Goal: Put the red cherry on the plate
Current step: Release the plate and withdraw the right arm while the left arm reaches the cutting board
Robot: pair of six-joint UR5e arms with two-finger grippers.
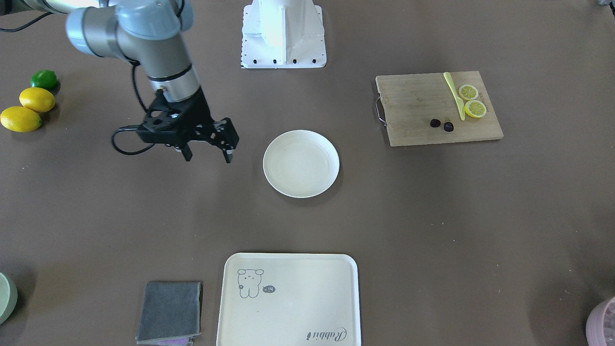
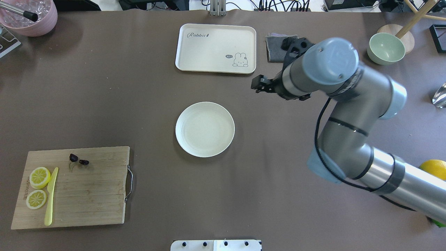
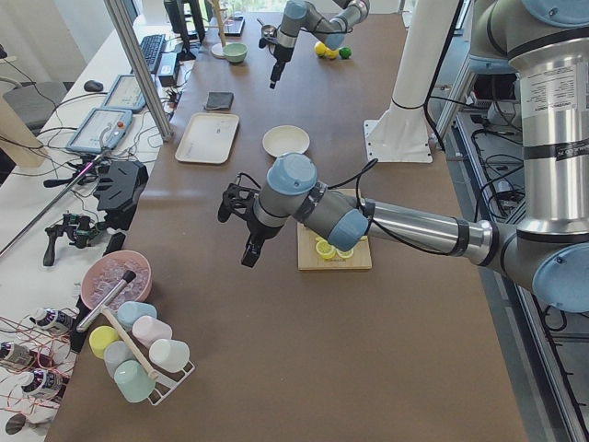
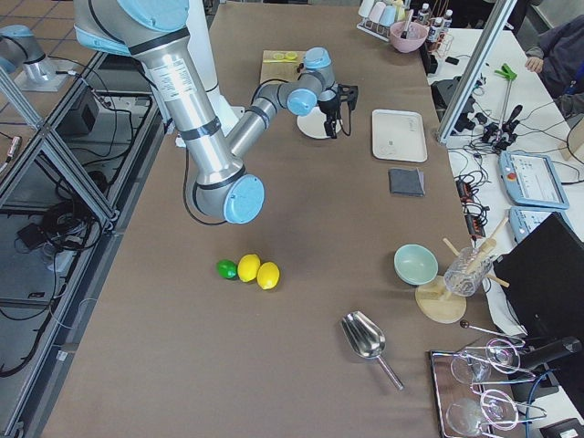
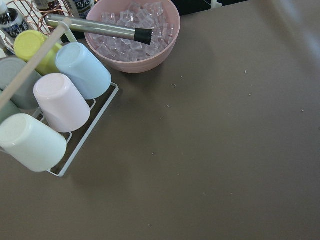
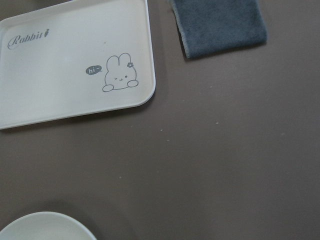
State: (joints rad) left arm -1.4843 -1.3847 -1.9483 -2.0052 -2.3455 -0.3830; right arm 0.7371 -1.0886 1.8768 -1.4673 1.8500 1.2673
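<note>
The red cherry [image 1: 441, 124] [image 2: 78, 160], two tiny dark fruits, lies on the wooden cutting board [image 1: 423, 125] near the lemon slices. The round cream plate [image 1: 301, 163] [image 2: 205, 129] sits empty at the table's middle; its rim also shows in the right wrist view [image 6: 45, 227]. My right gripper [image 1: 207, 156] [image 2: 258, 85] hangs open and empty above the table, between the plate and the whole lemons. My left gripper [image 3: 248, 256] shows only in the exterior left view, raised beside the cutting board, and it is open.
A rectangular cream tray [image 1: 288, 298] and a grey cloth [image 1: 169, 311] lie on the operators' side. Two lemons and a lime [image 1: 47, 80] sit at one end. A yellow knife [image 1: 454, 96] shares the board. A pink ice bowl [image 2: 29, 15] and a cup rack [image 5: 45, 115] stand at the corner.
</note>
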